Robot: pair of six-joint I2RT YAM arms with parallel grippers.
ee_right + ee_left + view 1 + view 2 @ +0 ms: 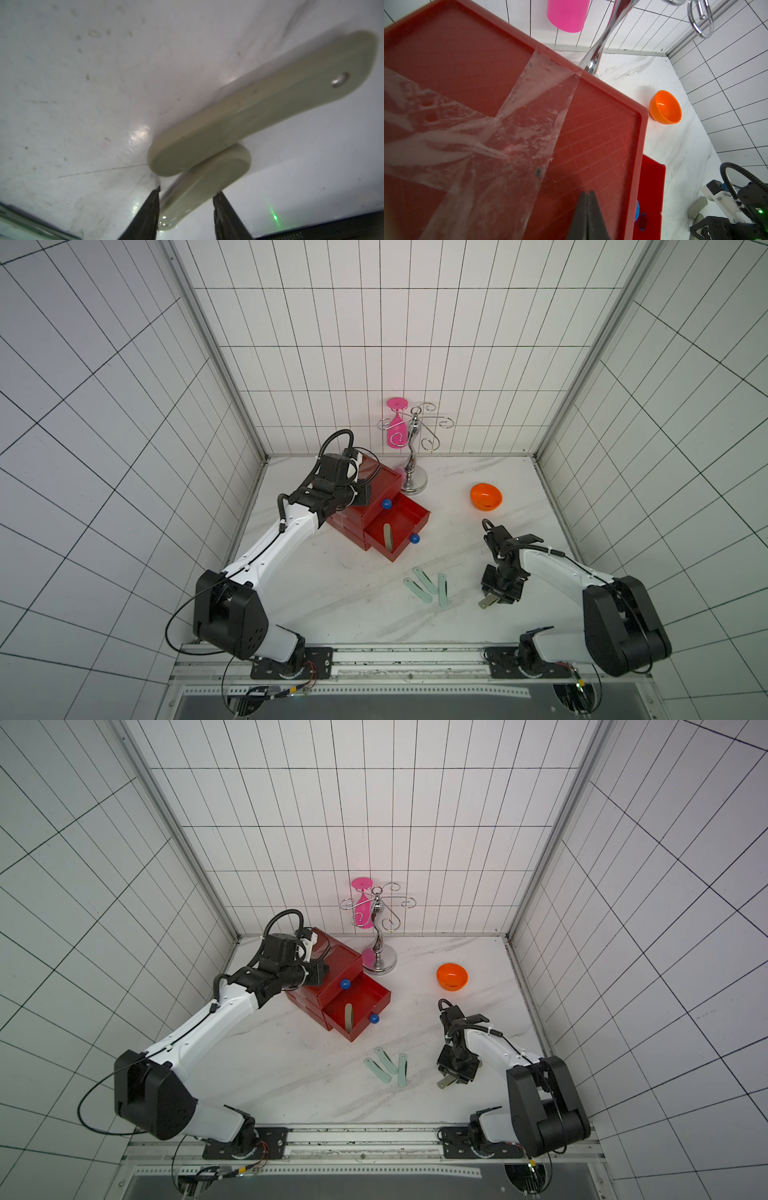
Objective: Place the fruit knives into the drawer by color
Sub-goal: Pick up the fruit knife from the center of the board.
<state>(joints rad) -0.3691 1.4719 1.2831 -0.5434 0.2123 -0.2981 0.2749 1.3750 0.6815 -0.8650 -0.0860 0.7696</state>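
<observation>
The red drawer (pixel 384 481) chest stands at the back left, its lowest drawer (pixel 409 516) pulled out with one grey-olive fruit knife (pixel 389 537) inside. My left gripper (pixel 587 193) is shut and rests on the chest's taped top (pixel 529 99). Three mint green knives (pixel 424 580) lie on the table in front. My right gripper (pixel 187 191) is down at the table, open, its fingers close on either side of a grey-olive knife (pixel 207 178). A second grey-olive knife (pixel 249 116) lies beside that one. In both top views only one knife end (pixel 443 1084) sticks out below the gripper (pixel 452 1080).
An orange bowl (pixel 486 496) sits at the back right. A chrome rack (pixel 412 472) with a pink glass (pixel 395 431) hanging on it stands just behind the chest. Blue knobs (pixel 386 503) (pixel 414 538) stick out from the drawer fronts.
</observation>
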